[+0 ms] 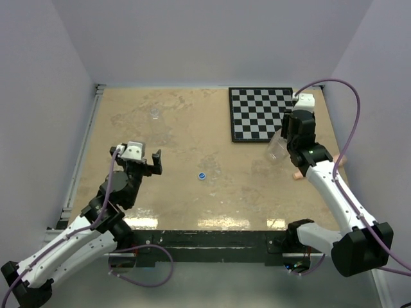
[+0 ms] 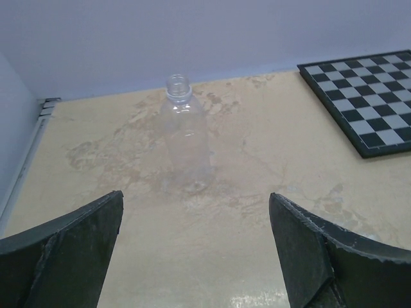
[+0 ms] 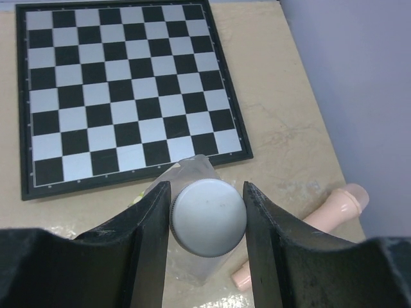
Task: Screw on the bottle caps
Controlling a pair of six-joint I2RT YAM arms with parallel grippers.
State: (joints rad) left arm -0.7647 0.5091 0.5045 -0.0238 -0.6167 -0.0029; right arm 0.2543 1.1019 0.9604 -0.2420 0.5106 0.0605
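- Pale walls box in a tan, mottled desk [image 1: 186,138]; a chessboard [image 1: 260,114] lies at its far right corner.
- The right hand [image 3: 207,190] pinches the white cap [image 3: 207,217], one jaw pressed on each side of its rim. The cap sits on top of the taller bottle [image 1: 277,149], and a side grip like this suits turning it down onto the neck, I judge.
- The overhead view shows that bottle leaning, just beside the chessboard's near edge; I cannot tell whether its base rests on the desk. The right wrist view hides only some of it behind the cap, showing a good part of its clear body.
- The left hand [image 2: 196,212] is spread wide and empty. It is aimed at the shorter bottle [image 2: 185,138], probably lined up to steady it.
- That bottle stands upright and uncapped, well ahead of the hand. Its open neck is plain from the left wrist but only a faint glint from overhead.
- The blue cap [image 1: 201,175] lies on the desk between the arms. Only the overhead view catches it.
- A pinkish stick [image 3: 334,205] lies near the right hand.
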